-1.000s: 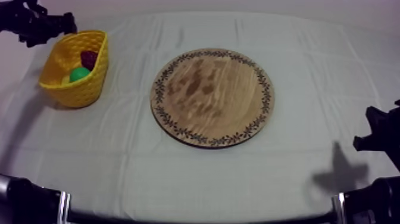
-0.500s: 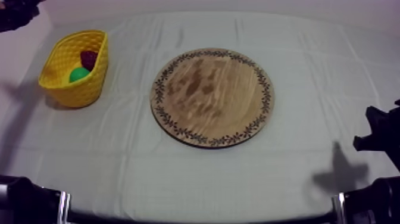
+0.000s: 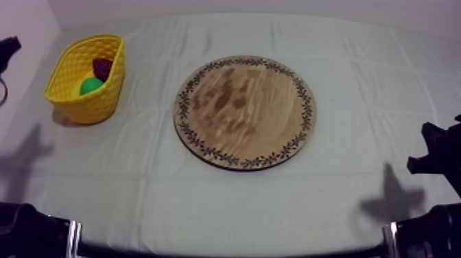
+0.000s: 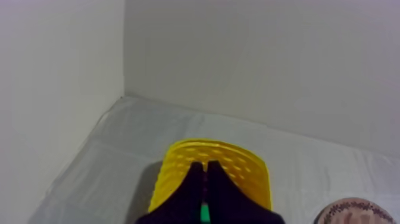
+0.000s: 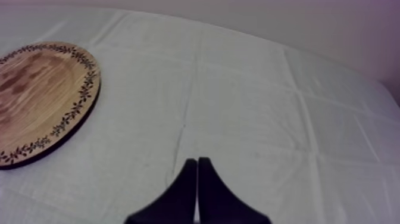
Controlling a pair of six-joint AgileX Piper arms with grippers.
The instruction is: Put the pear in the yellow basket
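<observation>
The pear (image 3: 90, 86) is not on the wooden board (image 3: 243, 113). It lies in the yellow basket (image 3: 89, 106), which stands at about ten o'clock from the board and well apart from it on the grey-white cloth (image 3: 226, 206). The board's face is bare, so I judge the job to be done. Inside the basket the pear sits toward the six o'clock end, and a dark red fruit (image 3: 103, 67) lies just beside it at about one o'clock; I cannot tell that one's kind. Only a rounded green hump of the pear shows above the basket wall, so I cannot say which way its stalk end points or how its long axis runs. It looks to me like a light, hard, smooth toy, rather slippery and not fragile. If it had to be lifted again, I would pinch it across the broad belly from above, not at the narrow neck, where fingers would likely slide off. The left gripper (image 4: 204, 165) hangs just short of the basket, its two black fingers pressed together into a narrow wedge that holds nothing, with a sliver of green showing through the slit between them. From above, the left arm (image 3: 8, 47) is at nine o'clock from the basket, clear of it. The right gripper (image 5: 197, 161) rests over bare cloth at about four o'clock from the board, its fingers likewise pressed together and empty.
</observation>
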